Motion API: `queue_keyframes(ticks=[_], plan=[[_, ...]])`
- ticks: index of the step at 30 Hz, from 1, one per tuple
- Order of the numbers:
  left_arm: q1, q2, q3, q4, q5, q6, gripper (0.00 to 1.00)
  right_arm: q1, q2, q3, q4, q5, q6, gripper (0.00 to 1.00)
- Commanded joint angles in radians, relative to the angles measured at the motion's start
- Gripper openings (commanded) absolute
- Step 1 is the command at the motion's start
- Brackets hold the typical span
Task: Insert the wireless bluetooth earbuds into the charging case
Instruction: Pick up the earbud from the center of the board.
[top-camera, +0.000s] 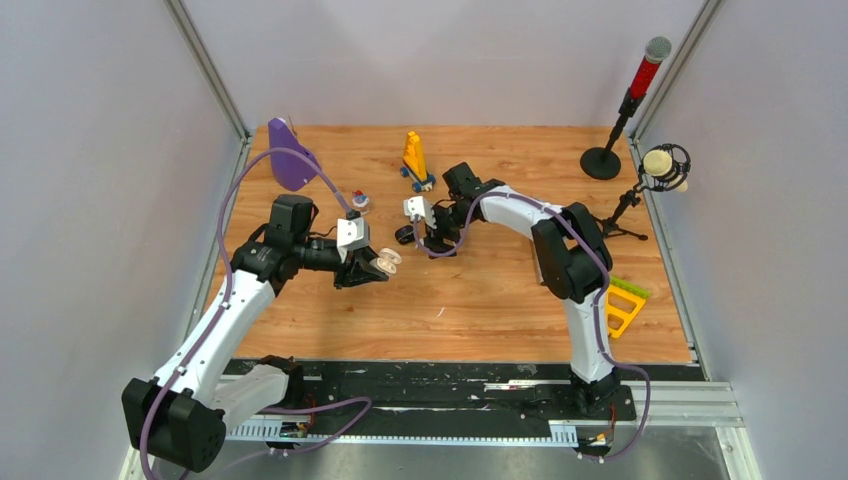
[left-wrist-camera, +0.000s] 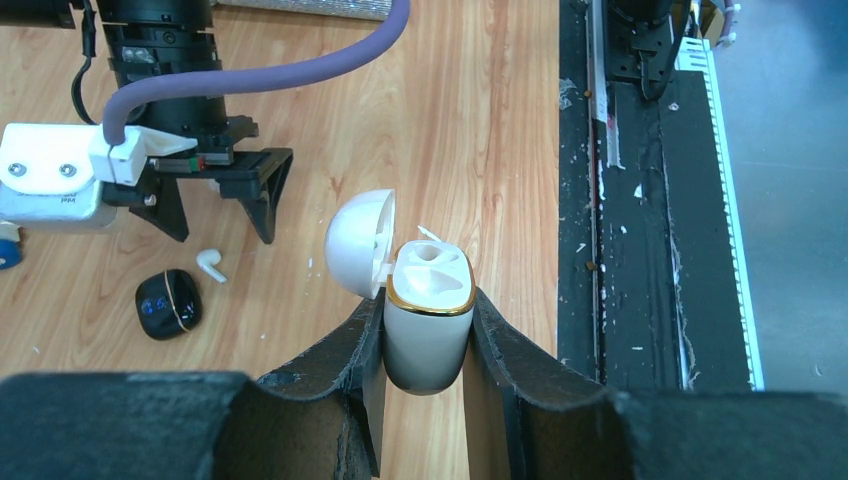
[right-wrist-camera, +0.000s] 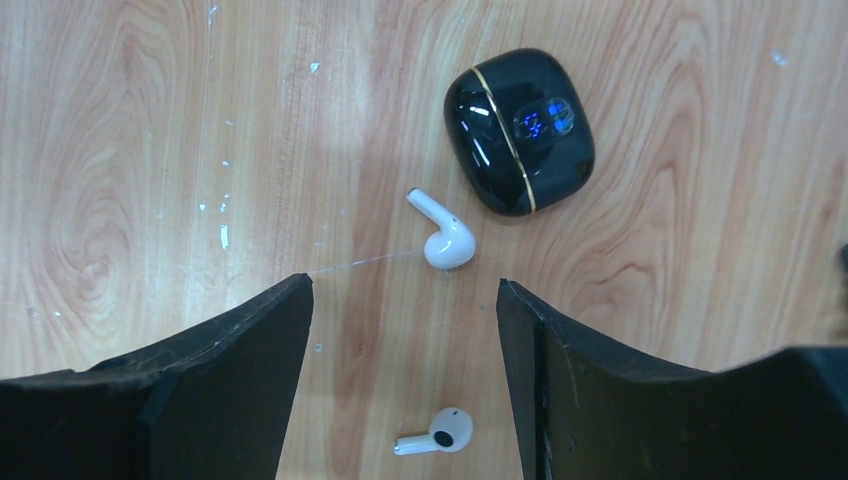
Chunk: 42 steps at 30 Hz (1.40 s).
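Note:
My left gripper (left-wrist-camera: 428, 302) is shut on a white charging case (left-wrist-camera: 430, 325) with a gold rim, held above the wood. Its lid (left-wrist-camera: 358, 243) is flipped open and both sockets look empty. In the top view this case (top-camera: 388, 260) sits at the tip of the left gripper (top-camera: 375, 266). My right gripper (right-wrist-camera: 403, 284) hangs open over the table. One white earbud (right-wrist-camera: 445, 240) lies just beyond its fingertips. A second white earbud (right-wrist-camera: 440, 432) lies between the fingers, untouched. The left wrist view shows the right gripper (left-wrist-camera: 220, 215) above one earbud (left-wrist-camera: 210, 265).
A closed glossy black case (right-wrist-camera: 520, 130) with a lit display lies beside the earbuds, also seen as the black case (left-wrist-camera: 168, 303). A purple object (top-camera: 290, 155), a yellow toy (top-camera: 416, 160), two microphone stands (top-camera: 620, 110) and a yellow-green piece (top-camera: 625, 305) ring the table.

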<state>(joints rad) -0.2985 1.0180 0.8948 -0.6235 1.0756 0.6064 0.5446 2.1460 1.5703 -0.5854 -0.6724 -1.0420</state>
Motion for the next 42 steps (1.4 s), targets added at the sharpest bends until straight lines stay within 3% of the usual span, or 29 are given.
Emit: queue_keyframes(ticks=[1,8,15,20,27,37,42], plan=[[0.008,-0.007,0.000,0.018,0.033,-0.002,0.00,-0.020,0.000,0.039,0.030,-0.089,-0.156,0.69],[0.024,-0.003,0.003,0.008,0.045,0.007,0.00,-0.028,0.080,0.134,-0.066,-0.145,-0.225,0.62],[0.038,0.005,0.005,0.006,0.043,0.007,0.00,-0.028,0.154,0.236,-0.180,-0.201,-0.308,0.47],[0.046,0.012,0.006,0.008,0.043,0.005,0.00,-0.026,0.162,0.209,-0.242,-0.218,-0.430,0.47],[0.050,0.021,0.004,0.015,0.043,0.003,0.00,-0.026,0.175,0.204,-0.243,-0.237,-0.453,0.46],[0.058,0.024,0.005,0.015,0.044,-0.002,0.00,-0.026,0.207,0.245,-0.252,-0.240,-0.445,0.29],[0.059,0.024,0.003,0.015,0.043,-0.002,0.00,-0.025,0.196,0.231,-0.278,-0.248,-0.459,0.13]])
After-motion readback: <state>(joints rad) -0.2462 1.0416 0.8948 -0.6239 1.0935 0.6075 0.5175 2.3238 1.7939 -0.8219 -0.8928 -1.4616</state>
